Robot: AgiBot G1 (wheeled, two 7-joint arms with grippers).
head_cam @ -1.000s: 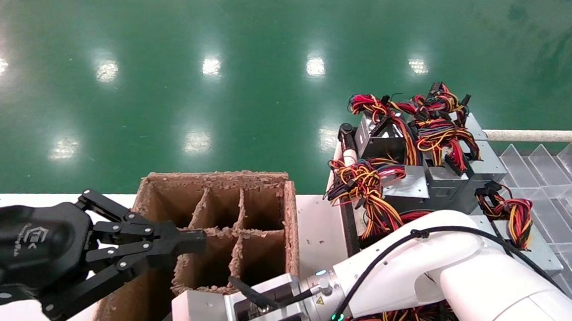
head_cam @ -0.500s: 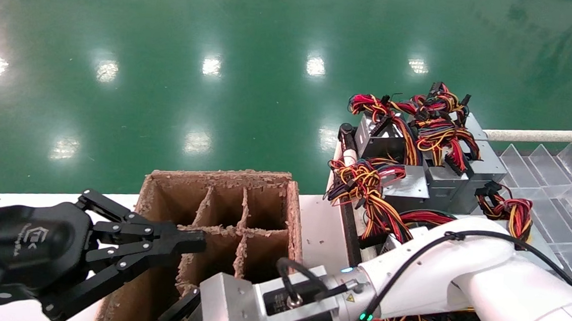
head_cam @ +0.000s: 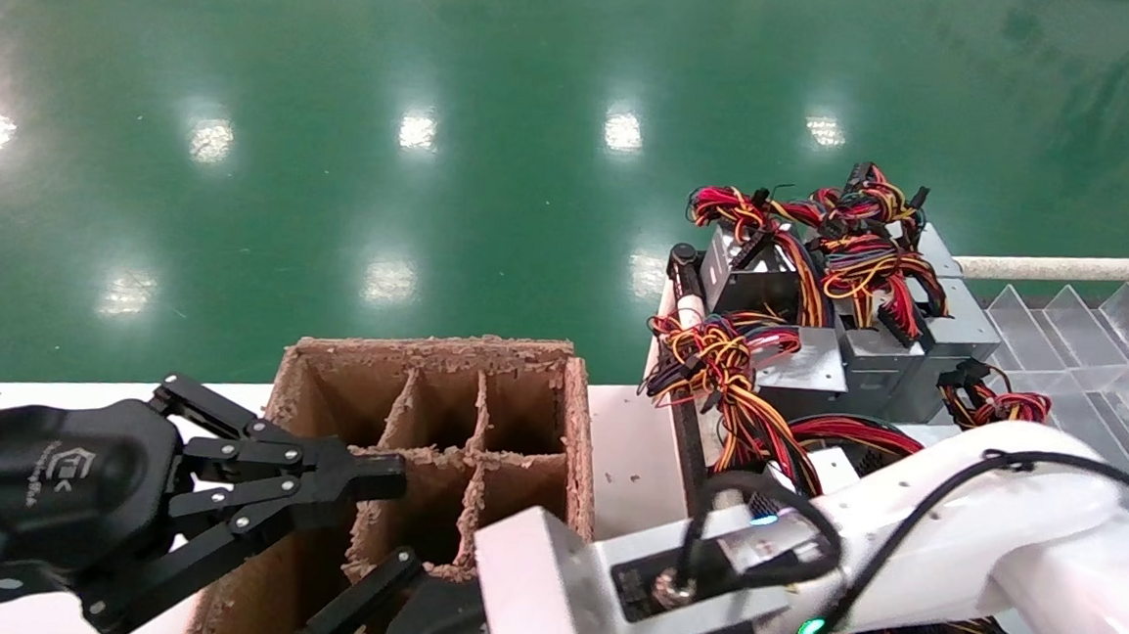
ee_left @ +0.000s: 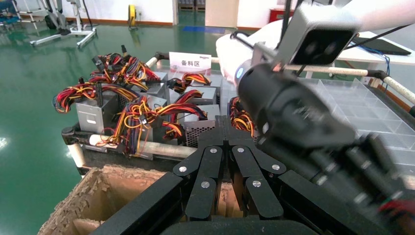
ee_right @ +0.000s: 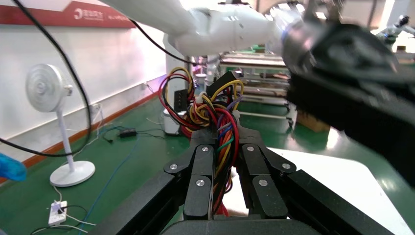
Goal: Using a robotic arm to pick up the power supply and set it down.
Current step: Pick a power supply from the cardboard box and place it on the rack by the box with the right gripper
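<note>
My right gripper [ee_right: 221, 134] is shut on a bundle of red, yellow and black wires [ee_right: 210, 105] belonging to a power supply whose metal body is hidden. In the head view the glossy white robotic arm [head_cam: 954, 517] reaches across the bottom, its black gripper [head_cam: 380, 610] low beside the cardboard box and partly cut off. More power supplies [head_cam: 820, 313] with tangled cables sit in a rack at the right. My left gripper [head_cam: 388, 478] is shut and empty, hovering over the box's left side; its tips [ee_left: 224, 128] are pressed together.
A brown cardboard box [head_cam: 573, 425] with divider cells stands on the white table [head_cam: 626, 438]. A clear plastic divided tray [head_cam: 1092, 340] lies at the far right. The rack's padded rail [ee_left: 161, 149] runs between box and supplies. Green floor lies beyond.
The right arm's wrist has swung rightward and up toward the camera, its black gripper coming into view beside the box. The left gripper has not moved.
</note>
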